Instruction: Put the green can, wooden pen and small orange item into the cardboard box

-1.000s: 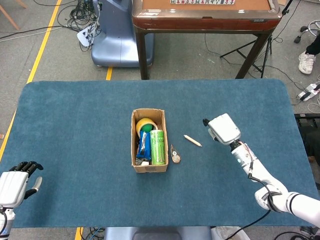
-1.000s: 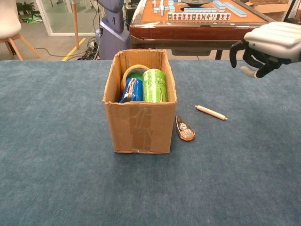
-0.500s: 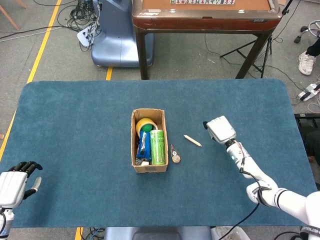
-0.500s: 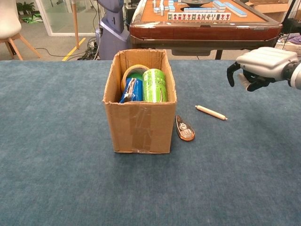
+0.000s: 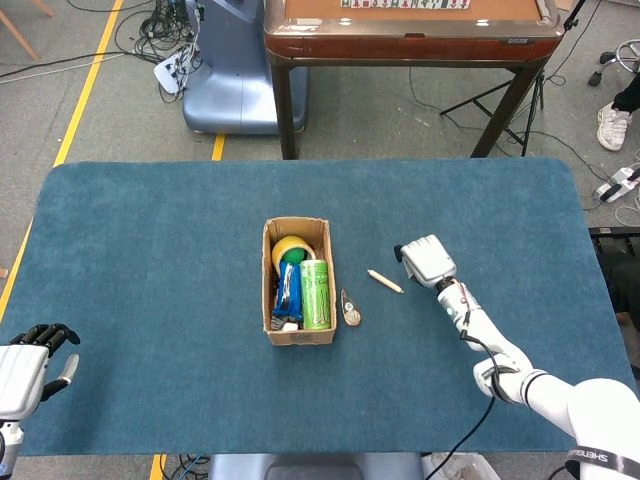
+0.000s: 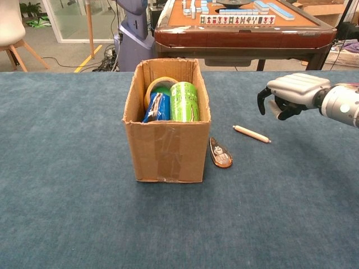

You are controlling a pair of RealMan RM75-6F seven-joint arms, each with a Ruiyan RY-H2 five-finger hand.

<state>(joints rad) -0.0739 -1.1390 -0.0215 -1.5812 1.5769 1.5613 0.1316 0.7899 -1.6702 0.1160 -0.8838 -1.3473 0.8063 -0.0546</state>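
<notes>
So the open brown cardboard box (image 6: 167, 131) sits mid-table on the blue felt-covered table (image 5: 150, 260), and the tall green drink can (image 6: 184, 101) is already standing inside it, next to a yellow tape roll (image 5: 291, 248) and a blue packet (image 6: 157, 107). The slim wooden pen (image 6: 252, 134) lies flat on the cloth to the right of the box, and the small orange oval item (image 6: 220, 153) is lying just beside the box's right wall. The right hand (image 6: 289, 95) hovers above the table near the pen's far end, fingers curled downward, holding nothing. The left hand (image 5: 30, 362) is way off at the table's near left corner, fingers spread open, empty too.
</notes>
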